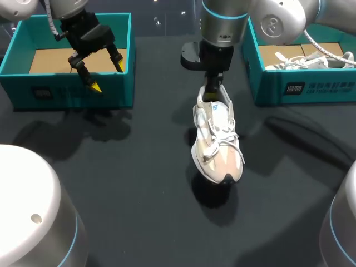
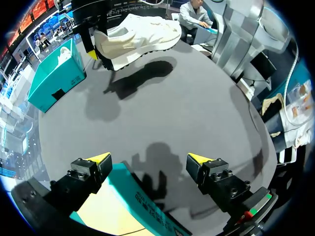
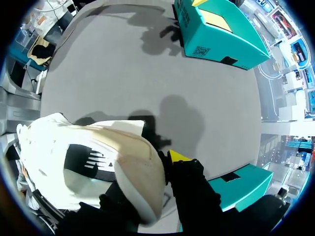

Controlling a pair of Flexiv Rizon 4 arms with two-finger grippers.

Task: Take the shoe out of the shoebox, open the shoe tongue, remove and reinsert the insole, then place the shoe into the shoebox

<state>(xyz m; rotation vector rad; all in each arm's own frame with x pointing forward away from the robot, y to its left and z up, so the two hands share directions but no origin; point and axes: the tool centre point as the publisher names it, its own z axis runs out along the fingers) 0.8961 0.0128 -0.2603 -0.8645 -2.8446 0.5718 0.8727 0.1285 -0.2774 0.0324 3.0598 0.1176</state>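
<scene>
The shoe point(image 1: 217, 142), which looks light and bendy, hangs over the middle of the table point(image 1: 139, 183), toe toward 6 o'clock, pinched at its firmer heel by the right gripper point(image 1: 213, 93); the left gripper point(image 1: 107, 77) gapes empty at 10 o'clock.

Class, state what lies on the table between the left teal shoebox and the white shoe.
Nothing: in the head view, only bare table with shadows separates the left shoebox and the shoe.

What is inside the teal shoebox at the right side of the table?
A white laced sneaker lies on the brown cardboard floor of the teal cardboard shoebox. The right robot arm covers part of the box's far side, so anything there cannot be seen.
</scene>
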